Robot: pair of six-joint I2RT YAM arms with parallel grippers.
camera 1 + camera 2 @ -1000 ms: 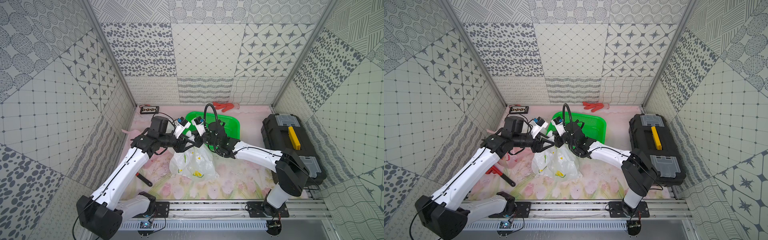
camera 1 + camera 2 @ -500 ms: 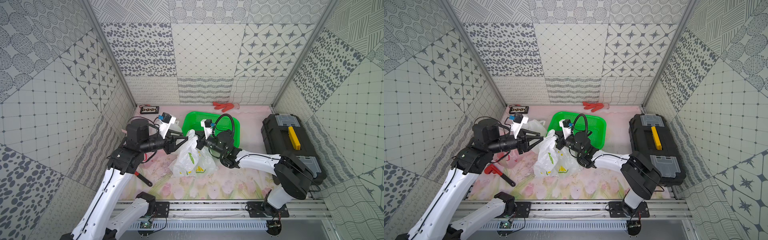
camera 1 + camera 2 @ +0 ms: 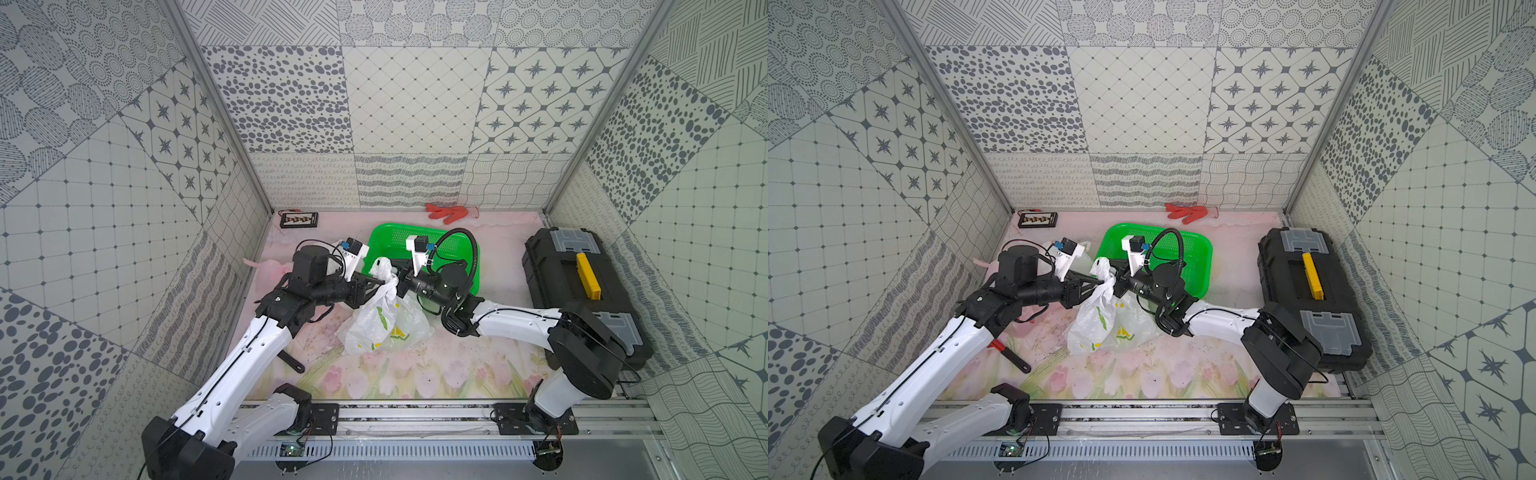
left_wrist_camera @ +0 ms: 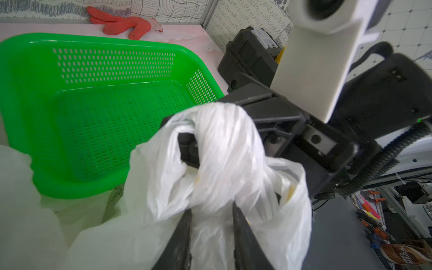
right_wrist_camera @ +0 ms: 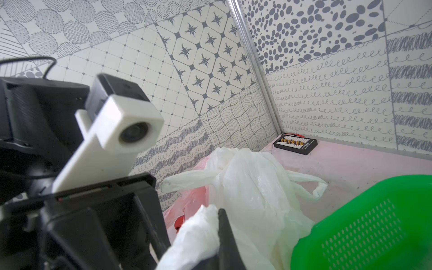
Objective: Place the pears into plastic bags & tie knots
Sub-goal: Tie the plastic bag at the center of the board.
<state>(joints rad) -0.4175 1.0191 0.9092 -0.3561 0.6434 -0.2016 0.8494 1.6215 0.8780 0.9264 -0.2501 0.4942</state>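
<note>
step: knot-tying on the lemon-print bag [image 3: 384, 326] — it sits mid-tabletop, just in front of the green basket [image 3: 465, 253], handles pulled up into a twisted neck between the two arms
key relation: neck [image 3: 1106, 286] runs up from the bag body toward the far edge; left pincer [image 3: 380, 283] meets it from the left-edge side, right pincer [image 3: 398, 279] from the right-edge side, near tip to tip, both equally close
left pincer: fingers [image 4: 182, 233] narrow, straddling a bunch of plastic in its wrist view — can't tell if they're clamped on it or just bracketing it
right pincer: closed on a twist of the same bag's handle [image 5: 198, 231]; the handle loop [image 4: 219, 149] drapes over its fingers
judgement: next move looks like pulling one handle through or apart; with the tips this close, the pincers could collide
pears: none visible outside; bag bulges, contents not clear through the film
other bags: plain white bag [image 5: 252, 187] and pink bag [image 5: 187, 205] lie toward the far-left corner, behind the left arm
surface: floral mat, flat, some specks
room: tight — basket right behind, black toolbox [image 3: 582, 282] along the right edge, dark-handled tool [image 3: 293, 361] near the left edge
</note>
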